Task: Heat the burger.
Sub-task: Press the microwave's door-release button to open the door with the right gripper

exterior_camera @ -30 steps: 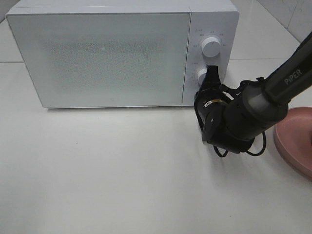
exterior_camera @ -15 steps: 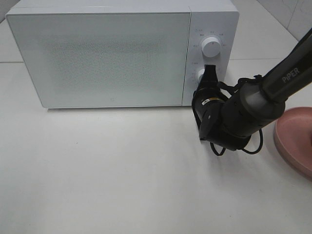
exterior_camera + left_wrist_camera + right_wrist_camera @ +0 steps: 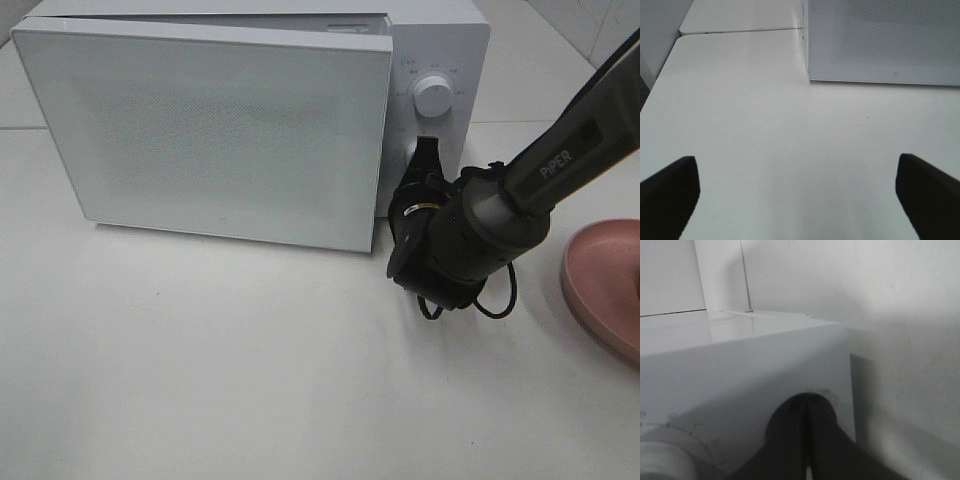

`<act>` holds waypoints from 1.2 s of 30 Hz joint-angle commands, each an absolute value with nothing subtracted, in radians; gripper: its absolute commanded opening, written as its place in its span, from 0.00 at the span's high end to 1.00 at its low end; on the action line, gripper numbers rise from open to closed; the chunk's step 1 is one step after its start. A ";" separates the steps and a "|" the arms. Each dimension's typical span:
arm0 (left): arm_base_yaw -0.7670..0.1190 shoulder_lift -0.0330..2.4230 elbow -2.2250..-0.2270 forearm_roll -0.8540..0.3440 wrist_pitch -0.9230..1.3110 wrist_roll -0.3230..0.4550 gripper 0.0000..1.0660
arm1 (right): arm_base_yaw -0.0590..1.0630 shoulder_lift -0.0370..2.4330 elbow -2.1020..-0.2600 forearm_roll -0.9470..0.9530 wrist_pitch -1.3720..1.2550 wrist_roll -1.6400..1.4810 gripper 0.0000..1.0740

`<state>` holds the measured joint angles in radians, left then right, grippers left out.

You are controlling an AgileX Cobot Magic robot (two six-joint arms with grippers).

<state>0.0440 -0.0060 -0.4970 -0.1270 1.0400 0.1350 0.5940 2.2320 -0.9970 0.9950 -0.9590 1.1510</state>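
The white box-shaped microwave (image 3: 440, 35) sits on the white worktop (image 3: 250, 380), its speckled door (image 3: 200, 130) standing slightly ajar at its right edge. The right end effector (image 3: 428, 152), fingers pressed together, has its tip against the control panel just below the round white dial (image 3: 433, 97). The left end effector (image 3: 797, 185) hangs spread above the worktop. A round pink plate (image 3: 605, 280) lies at the right. The burger cannot be seen in any view.

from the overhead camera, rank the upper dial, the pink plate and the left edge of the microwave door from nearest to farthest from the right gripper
1. upper dial: on the control panel, just above the right gripper.
2. pink plate: on the table at the right edge of the view.
3. left edge of the microwave door: far across on the left side.
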 commanded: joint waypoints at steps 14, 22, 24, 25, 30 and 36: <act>0.038 -0.026 -0.495 -0.133 1.036 0.134 0.06 | 0.546 2.227 -1.091 0.889 -1.115 1.073 1.00; 0.038 -0.026 -0.495 -0.133 1.036 0.134 0.06 | 0.546 2.224 -1.090 0.872 -1.074 1.076 1.00; 0.038 -0.026 -0.495 -0.133 1.036 0.134 0.06 | 0.546 2.223 -1.085 0.871 -1.071 1.077 1.00; 0.038 -0.026 -0.495 -0.133 1.036 0.134 0.06 | 0.546 2.223 -1.085 0.871 -1.071 1.077 1.00; 0.038 -0.026 -0.495 -0.133 1.036 0.134 0.06 | 0.546 2.200 -1.052 0.873 -1.055 1.077 1.00; 0.038 -0.026 -0.495 -0.133 1.036 0.134 0.06 | 0.555 2.187 -1.020 0.873 -1.029 1.092 1.00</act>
